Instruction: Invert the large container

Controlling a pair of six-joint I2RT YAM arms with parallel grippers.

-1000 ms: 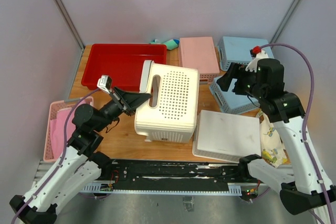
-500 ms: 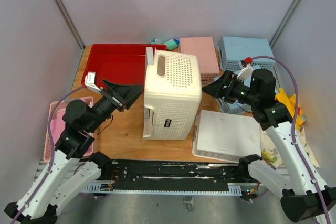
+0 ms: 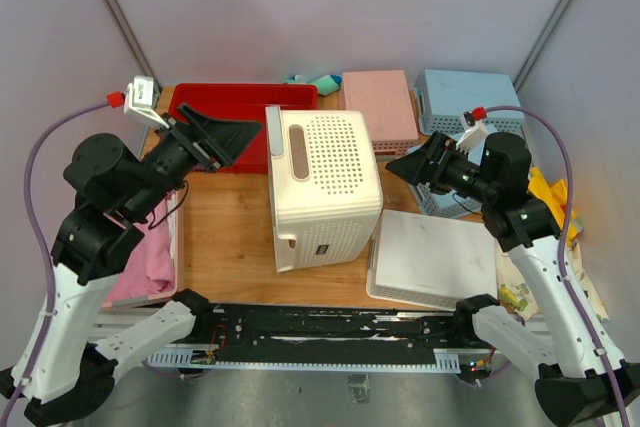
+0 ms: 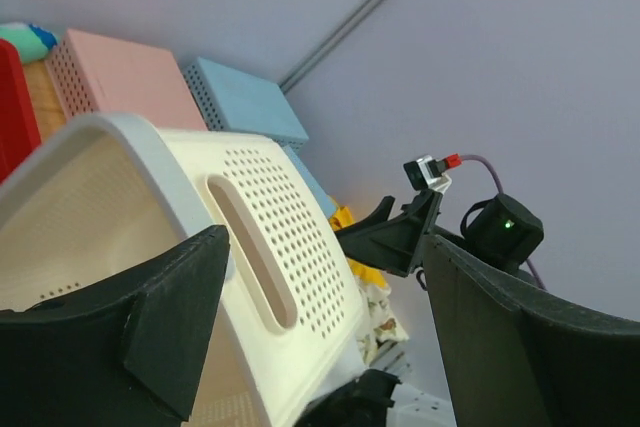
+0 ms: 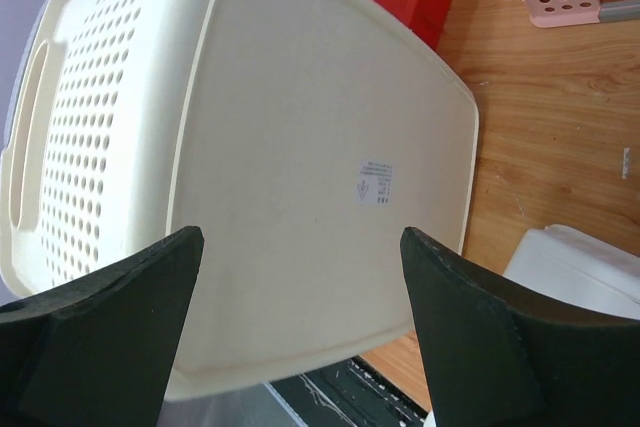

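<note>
The large container (image 3: 325, 187), a deep cream basket with perforated walls and a long handle slot, lay on its side in the middle of the wooden table (image 3: 225, 237), its open mouth toward the left gripper (image 3: 245, 142) and its plain base with a small white sticker (image 5: 377, 183) toward the right gripper (image 3: 402, 167). Both grippers had their fingers spread wide and held nothing. Behind it stood a red tray (image 3: 250, 99), and further back rose pale lilac walls (image 3: 320, 7).
</note>
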